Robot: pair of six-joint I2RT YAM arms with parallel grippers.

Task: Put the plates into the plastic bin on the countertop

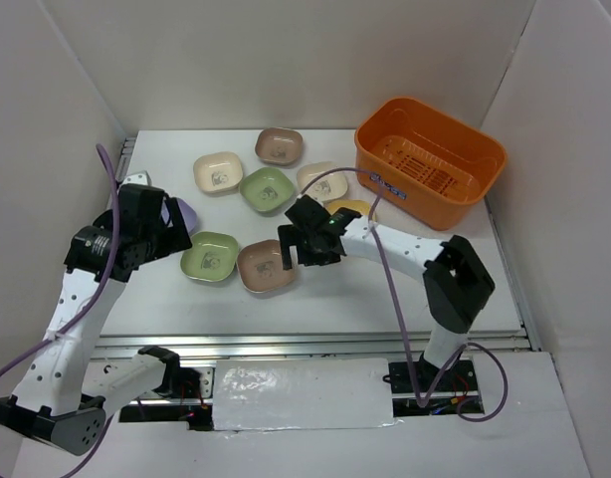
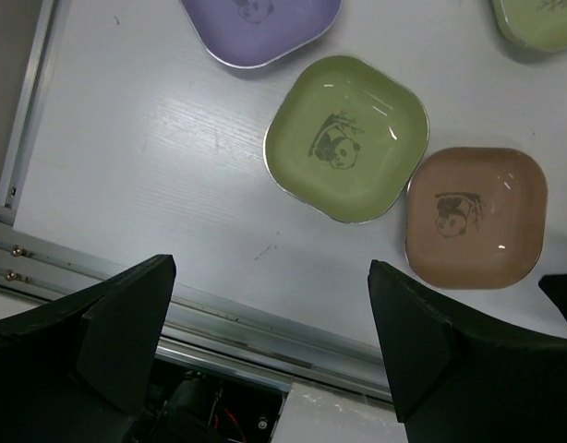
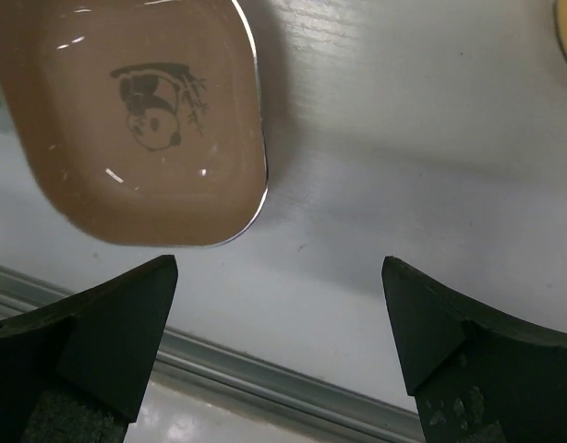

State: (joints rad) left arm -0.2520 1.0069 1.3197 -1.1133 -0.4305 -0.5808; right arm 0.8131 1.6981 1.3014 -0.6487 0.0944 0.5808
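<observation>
The left pincer (image 2: 270,277) is hanging wide open and empty near the lavender plate (image 1: 186,212) and green plate (image 1: 209,256), while the right pincer (image 3: 280,268) is gaping empty beside the brown plate (image 3: 126,120), all three lying on the worktop (image 1: 335,299), left of the orange plastic bin (image 1: 435,204).

top external: high above near edge, looks down on whole countertop (image 1: 335,299)
left wrist: close, faces down
right wrist: closer, faces down
shared: brown plate (image 1: 266,267) (image 2: 476,217) (image 3: 136,120), all three views
</observation>
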